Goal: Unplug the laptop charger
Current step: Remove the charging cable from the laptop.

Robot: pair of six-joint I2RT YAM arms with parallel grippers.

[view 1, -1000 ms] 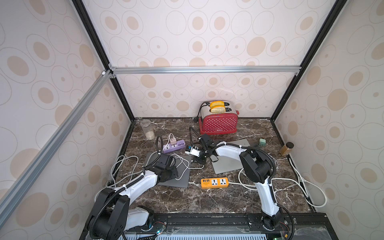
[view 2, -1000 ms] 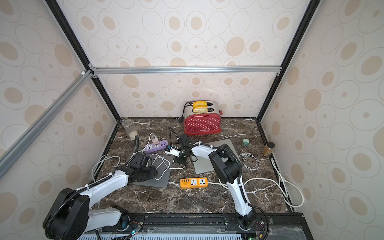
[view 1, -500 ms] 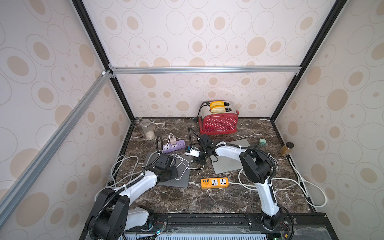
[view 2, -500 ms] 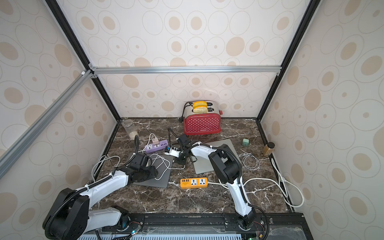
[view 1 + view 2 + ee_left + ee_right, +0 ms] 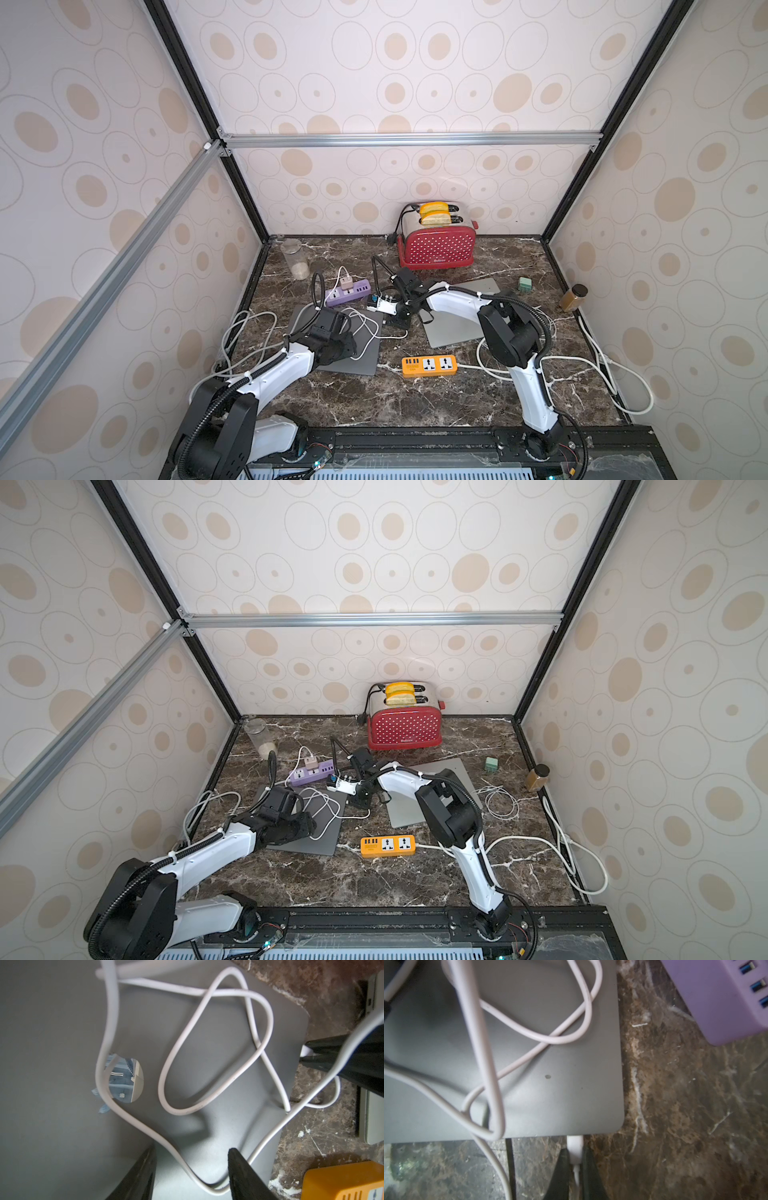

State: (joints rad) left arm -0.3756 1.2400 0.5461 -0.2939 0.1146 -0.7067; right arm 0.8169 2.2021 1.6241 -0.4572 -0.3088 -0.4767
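left arm: your left gripper hovers over the grey laptop lid, fingers spread, gripping nothing, white cable looped beneath.
laptop: flat on the tabletop, left of centre, charger plug seated in its edge.
right arm: your right gripper has its fingers clenched on that plug.
step: looks like grip's made, pull not done.
next: I'd pull straight out from the port, maybe pressing the lid down with the left so the laptop doesn't slide.
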